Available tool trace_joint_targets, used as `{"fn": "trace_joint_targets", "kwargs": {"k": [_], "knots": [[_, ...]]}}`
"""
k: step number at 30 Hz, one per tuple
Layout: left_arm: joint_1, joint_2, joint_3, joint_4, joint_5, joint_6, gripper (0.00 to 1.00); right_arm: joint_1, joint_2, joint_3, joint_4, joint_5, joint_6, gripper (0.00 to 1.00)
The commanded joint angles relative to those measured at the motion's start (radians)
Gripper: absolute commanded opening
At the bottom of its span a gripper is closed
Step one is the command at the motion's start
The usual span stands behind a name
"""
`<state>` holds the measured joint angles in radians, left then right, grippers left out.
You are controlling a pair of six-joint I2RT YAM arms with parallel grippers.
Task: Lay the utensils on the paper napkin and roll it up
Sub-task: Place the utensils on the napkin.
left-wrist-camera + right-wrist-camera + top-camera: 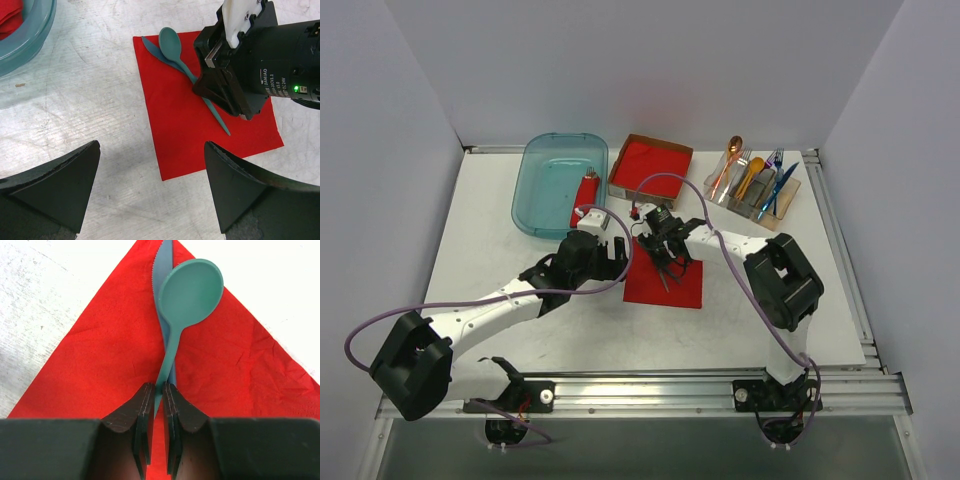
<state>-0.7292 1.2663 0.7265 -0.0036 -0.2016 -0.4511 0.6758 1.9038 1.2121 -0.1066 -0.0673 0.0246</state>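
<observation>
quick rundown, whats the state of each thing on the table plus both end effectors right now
red paper napkin, flat and unrolled on the table
teal spoon, lying on the napkin, bowl toward a corner
blue knife, lying on the napkin, partly under the spoon
right end effector, shut on the spoon's handle
left end effector, wide open, holding nothing
cardboard box, open-topped, red stack inside

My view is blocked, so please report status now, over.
Left gripper open. Right gripper shut on teal spoon handle. Spoon and blue knife lie on red napkin. Nothing else seen there.
</observation>
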Motion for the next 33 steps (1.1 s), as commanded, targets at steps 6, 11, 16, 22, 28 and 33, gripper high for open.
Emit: {"fn": "trace_joint_targets", "kwargs": {"k": [6,11,16,22,28,33], "knots": [[0.004,-0.007,0.022,0.017,0.001,0.006,0.94,0.005,-0.066,0.053,-0.077,0.026,-0.017,0.13],[0.004,-0.004,0.024,0.019,0.005,0.008,0.94,0.005,-0.068,0.072,-0.094,0.03,-0.04,0.13],[0.004,-0.002,0.027,0.017,0.008,0.008,0.94,0.007,-0.074,0.089,-0.107,0.017,-0.057,0.15],[0.004,-0.005,0.024,0.017,0.008,0.008,0.94,0.007,-0.051,0.098,-0.116,0.024,-0.087,0.17],[0.004,-0.007,0.025,0.017,0.008,0.008,0.94,0.005,-0.012,0.109,-0.134,0.093,-0.084,0.19],[0.005,0.005,0.027,0.024,0.022,0.011,0.94,-0.022,-0.058,0.084,-0.088,0.124,-0.028,0.28]]}}
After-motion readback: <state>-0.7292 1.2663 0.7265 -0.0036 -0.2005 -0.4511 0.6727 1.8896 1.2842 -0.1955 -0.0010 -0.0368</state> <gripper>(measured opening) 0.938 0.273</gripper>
